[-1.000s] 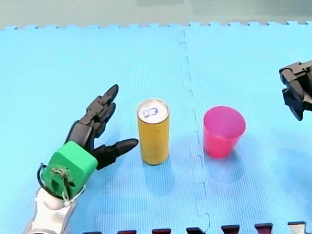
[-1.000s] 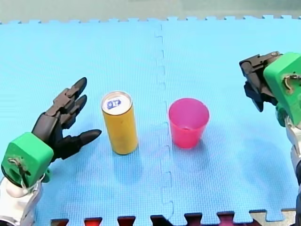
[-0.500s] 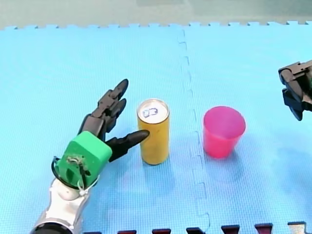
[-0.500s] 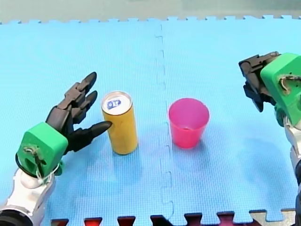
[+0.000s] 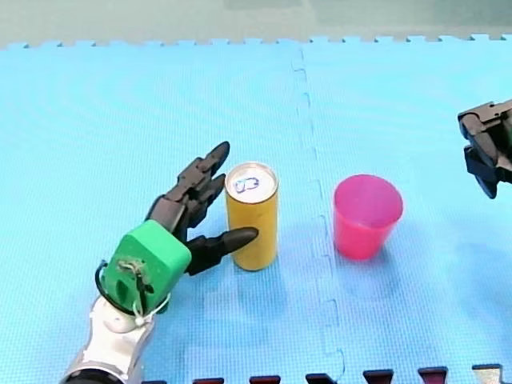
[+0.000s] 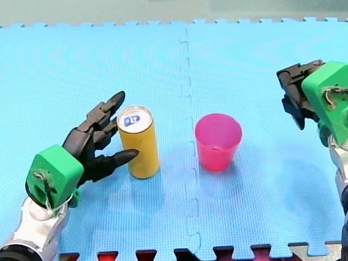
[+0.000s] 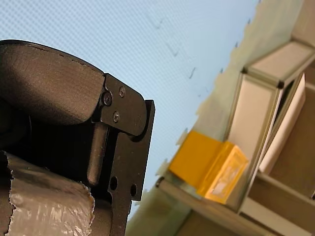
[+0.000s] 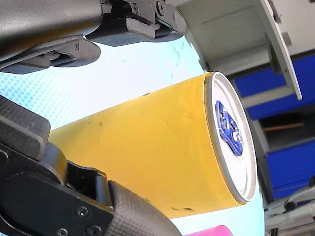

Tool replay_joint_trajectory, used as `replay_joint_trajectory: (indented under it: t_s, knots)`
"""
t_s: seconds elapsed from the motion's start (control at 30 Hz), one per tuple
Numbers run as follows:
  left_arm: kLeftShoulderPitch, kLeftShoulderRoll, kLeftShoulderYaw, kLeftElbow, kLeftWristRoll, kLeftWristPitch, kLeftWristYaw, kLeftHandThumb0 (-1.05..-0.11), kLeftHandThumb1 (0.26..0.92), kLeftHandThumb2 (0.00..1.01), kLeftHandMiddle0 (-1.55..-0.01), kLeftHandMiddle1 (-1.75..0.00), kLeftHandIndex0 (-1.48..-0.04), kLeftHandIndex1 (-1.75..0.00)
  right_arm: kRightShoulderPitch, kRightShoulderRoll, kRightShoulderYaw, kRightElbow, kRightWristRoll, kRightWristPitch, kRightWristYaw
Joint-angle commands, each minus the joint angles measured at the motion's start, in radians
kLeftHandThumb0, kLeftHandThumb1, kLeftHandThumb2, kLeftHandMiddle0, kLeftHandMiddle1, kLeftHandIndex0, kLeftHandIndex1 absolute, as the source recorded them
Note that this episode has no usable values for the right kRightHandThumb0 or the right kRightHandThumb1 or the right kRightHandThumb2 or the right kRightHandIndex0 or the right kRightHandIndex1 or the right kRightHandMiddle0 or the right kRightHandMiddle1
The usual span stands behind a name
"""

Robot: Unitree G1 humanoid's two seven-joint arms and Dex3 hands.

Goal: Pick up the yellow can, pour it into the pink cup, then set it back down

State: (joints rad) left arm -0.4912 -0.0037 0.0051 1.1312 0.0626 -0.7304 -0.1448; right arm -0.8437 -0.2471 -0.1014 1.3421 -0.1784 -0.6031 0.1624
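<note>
The yellow can [image 5: 256, 224] stands upright on the blue mat, its silver top with a blue tab facing up. The pink cup [image 5: 366, 214] stands upright a short way to its right. My left hand [image 5: 234, 194] reaches in from the lower left and brackets the can: its fingers [image 5: 204, 180] lie along the can's left side and the thumb [image 5: 228, 240] crosses the lower front, at or very near the wall. The second wrist view shows the can [image 8: 162, 147] close between the black fingers [image 8: 64, 29]. My right hand [image 6: 296, 98] hangs at the right edge, away from the cup, fingers curled on nothing.
The blue foam mat [image 5: 120, 104] has a puzzle seam [image 5: 308, 120] running front to back between can and cup. Its back edge meets a grey floor. In the first wrist view a shelf with a yellow box [image 7: 209, 167] stands beyond the mat.
My left hand has moved right and forward, from just beside the can to bracketing it. The can, cup and right hand have stayed put.
</note>
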Motion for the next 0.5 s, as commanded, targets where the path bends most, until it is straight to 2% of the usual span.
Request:
replay_joint_trajectory:
  t_s: [0.0,0.3,0.47]
  knots:
    - [0.002,0.003,0.006,-0.01,-0.011,0.004,-0.012,-0.972,0.718,0.0,-0.31,0.0,-0.23,0.0,-0.001,-0.002,-0.001,0.001,0.003,0.001,0.001]
    - [0.011,0.004,0.009,-0.033,-0.018,0.018,-0.032,-0.958,0.719,0.0,-0.32,0.0,-0.23,0.0,-0.004,-0.005,-0.001,-0.002,0.004,-0.001,0.006]
    - [0.011,-0.001,0.019,-0.035,-0.034,0.028,-0.038,-0.91,0.741,0.01,-0.45,-0.05,-0.34,-0.03,-0.005,-0.006,0.003,-0.005,0.001,-0.002,0.0]
